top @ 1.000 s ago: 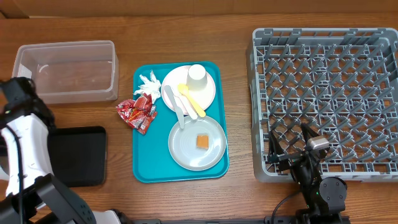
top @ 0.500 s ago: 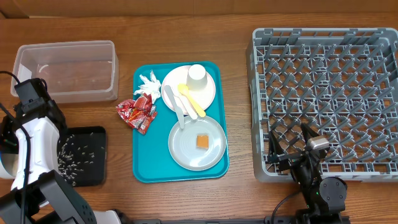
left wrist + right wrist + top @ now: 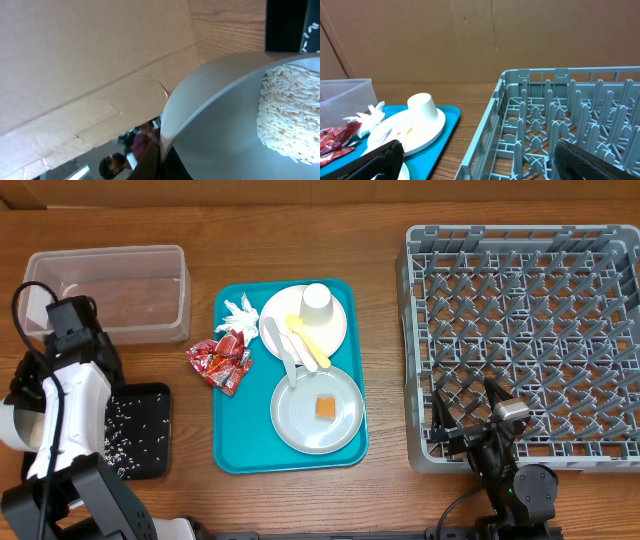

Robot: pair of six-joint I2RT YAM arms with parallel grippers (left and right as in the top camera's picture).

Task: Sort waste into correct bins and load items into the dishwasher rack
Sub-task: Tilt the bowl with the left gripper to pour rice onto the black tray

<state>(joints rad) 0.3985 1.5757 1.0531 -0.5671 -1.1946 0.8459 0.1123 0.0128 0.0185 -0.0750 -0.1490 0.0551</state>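
My left gripper [image 3: 160,150] is shut on the rim of a tilted white bowl [image 3: 220,105] that holds a clump of rice [image 3: 292,117]. Loose rice grains [image 3: 125,430] lie scattered in the black tray [image 3: 150,465] under my left arm. The clear tub [image 3: 110,292] stands behind it. Red wrappers [image 3: 220,360] and a white napkin [image 3: 238,315] lie at the teal tray's left edge. An orange cube [image 3: 325,408] sits on the near plate [image 3: 300,425]. My right gripper [image 3: 480,160] stands open at the front edge of the dishwasher rack [image 3: 530,330].
The teal tray [image 3: 240,435] also carries a far plate [image 3: 285,310] with an upturned white cup [image 3: 318,305] on it, and white and yellow cutlery [image 3: 300,345] between the plates. A cardboard wall [image 3: 470,35] runs behind the table.
Rice has dropped from the bowl into the black tray, which was bare a second ago. My left arm has shifted up and to the right. The right arm has not moved.
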